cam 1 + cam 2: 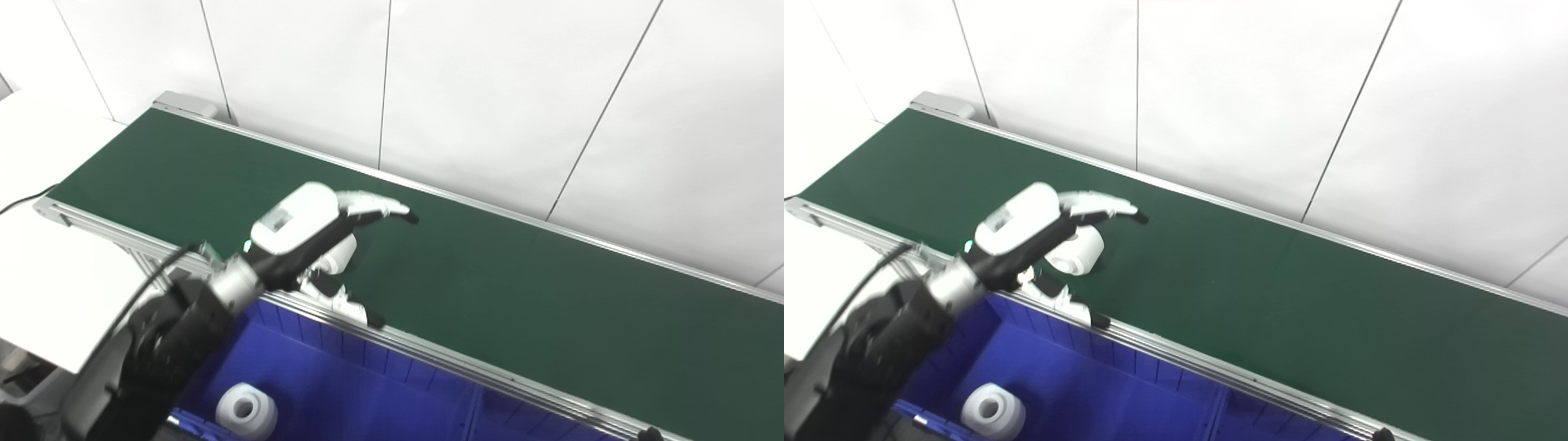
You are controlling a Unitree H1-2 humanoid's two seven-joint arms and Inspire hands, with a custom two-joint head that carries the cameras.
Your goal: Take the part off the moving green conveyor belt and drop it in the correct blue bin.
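A white cylindrical part [1077, 251] with a hole in its end lies on its side on the green conveyor belt [1274, 288]. My left hand [1041, 236] is over the belt with its fingers [1102, 205] stretched out above the part and its thumb [1066, 303] below it by the near rail. The hand is open around the part, not closed on it. In the left eye view the hand [309, 236] hides most of the part [337, 257]. Only a dark tip of my right hand [1383, 435] shows at the bottom edge.
A blue bin [1078, 380] sits below the belt's near rail [1213, 367], with a divider to a second compartment on the right. A white roll-shaped part [992, 411] lies in the left compartment. A white table [55, 294] is at the left. White wall panels stand behind the belt.
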